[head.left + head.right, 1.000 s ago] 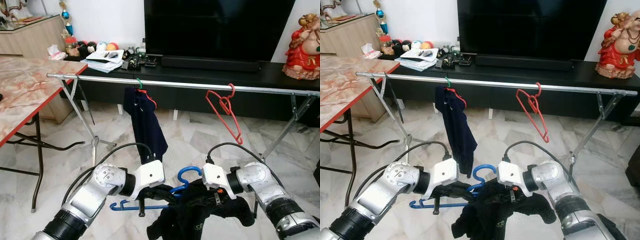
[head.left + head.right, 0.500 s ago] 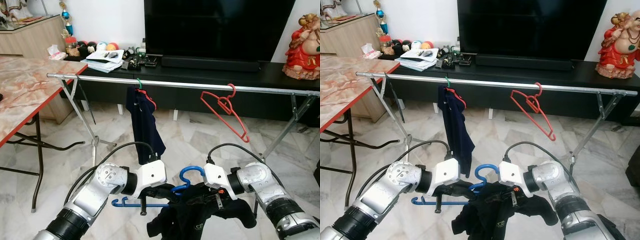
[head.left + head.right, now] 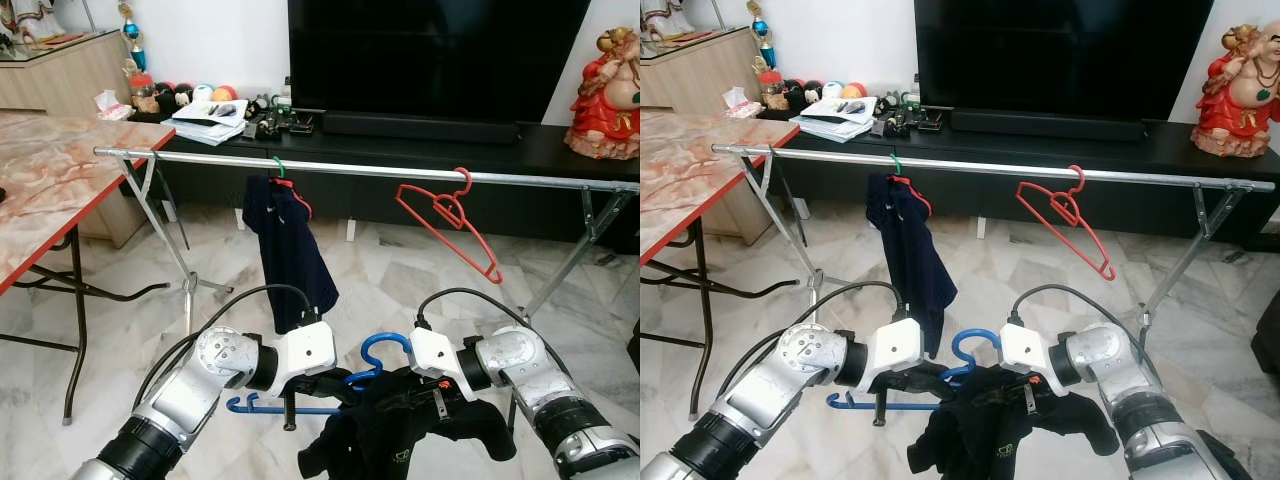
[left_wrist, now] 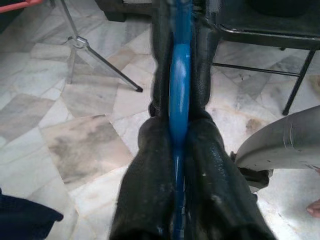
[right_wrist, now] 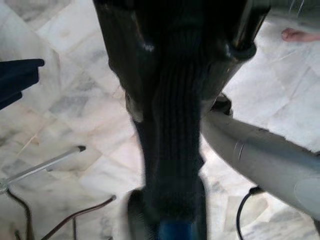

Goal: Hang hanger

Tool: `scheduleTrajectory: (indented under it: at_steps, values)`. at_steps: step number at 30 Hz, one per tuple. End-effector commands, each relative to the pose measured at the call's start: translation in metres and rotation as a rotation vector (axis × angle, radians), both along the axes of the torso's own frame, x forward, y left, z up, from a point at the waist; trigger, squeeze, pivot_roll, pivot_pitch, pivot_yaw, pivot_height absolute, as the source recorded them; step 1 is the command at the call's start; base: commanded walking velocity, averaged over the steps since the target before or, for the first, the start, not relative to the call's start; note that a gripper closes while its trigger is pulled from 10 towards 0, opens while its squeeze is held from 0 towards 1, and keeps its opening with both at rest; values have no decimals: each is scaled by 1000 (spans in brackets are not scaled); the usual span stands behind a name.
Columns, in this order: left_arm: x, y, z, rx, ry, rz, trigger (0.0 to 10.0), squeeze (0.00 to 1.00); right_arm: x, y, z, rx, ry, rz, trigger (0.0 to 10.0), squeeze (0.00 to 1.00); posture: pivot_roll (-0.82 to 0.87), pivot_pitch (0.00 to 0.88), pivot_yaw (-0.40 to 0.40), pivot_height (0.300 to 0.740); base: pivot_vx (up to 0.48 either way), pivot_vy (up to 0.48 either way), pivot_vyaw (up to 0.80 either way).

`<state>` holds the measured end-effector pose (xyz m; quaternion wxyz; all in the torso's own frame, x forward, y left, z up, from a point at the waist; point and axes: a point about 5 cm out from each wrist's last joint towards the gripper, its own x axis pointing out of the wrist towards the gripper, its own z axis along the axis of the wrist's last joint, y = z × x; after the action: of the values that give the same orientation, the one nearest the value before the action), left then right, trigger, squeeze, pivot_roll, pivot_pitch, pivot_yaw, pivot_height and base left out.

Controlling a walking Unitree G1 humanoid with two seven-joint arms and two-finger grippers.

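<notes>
Below the rail (image 3: 380, 171), left hand (image 3: 318, 386) clamps the blue hanger (image 3: 365, 357) level while right hand (image 3: 428, 385) pinches the black garment (image 3: 400, 440), keeping it on for hanging.

Both silver arms reach forward and inward at waist height, the left hand (image 3: 318, 380) and right hand (image 3: 405, 385) each clamped tight, wrists nearly meeting.
</notes>
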<state>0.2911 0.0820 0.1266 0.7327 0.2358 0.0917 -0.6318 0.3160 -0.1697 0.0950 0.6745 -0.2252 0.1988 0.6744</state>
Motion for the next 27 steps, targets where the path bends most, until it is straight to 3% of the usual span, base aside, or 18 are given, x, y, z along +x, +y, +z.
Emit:
scheduleTrajectory:
  at_steps: [1, 9, 16, 19, 22, 24, 25, 27]
  values:
    - [8, -2, 18, -39, -83, 17, 10000, 1000, -5, 6, -7, -11, 23, 42, 0, 0, 103, 0, 17, 740, 0, 0, 0]
    - [7, 1, 18, -22, -69, 3, 10000, 1000, -5, 0, -9, -46, 12, 13, 0, 0, 102, 0, 20, 740, 0, 0, 0]
    - [9, 11, 21, -6, -64, 12, 10000, 1000, -6, -14, -19, -164, -6, -43, 0, 0, 109, 0, 17, 740, 0, 0, 0]
    - [10, 21, 24, 5, -58, 30, 10000, 1000, -9, -28, -27, -200, -16, -141, 0, 0, 113, 0, 15, 740, 0, 0, 0]
    - [8, 25, 24, 13, -50, 33, 10000, 1000, -7, -32, -26, -196, -37, -189, 0, 0, 114, 0, 14, 740, 0, 0, 0]
    - [11, 32, 23, -1, -58, 91, 10000, 1000, 0, -36, -22, -154, -89, -299, 0, 0, 114, 0, 15, 740, 0, 0, 0]
    - [19, 40, 24, -41, -87, 208, 10000, 1000, 7, -40, -15, -106, -140, -403, 0, 0, 114, 0, 15, 740, 0, 0, 0]
    - [25, 46, 24, -70, -101, 291, 10000, 1000, 10, -41, -12, -82, -167, -449, 0, 0, 114, 0, 15, 740, 0, 0, 0]
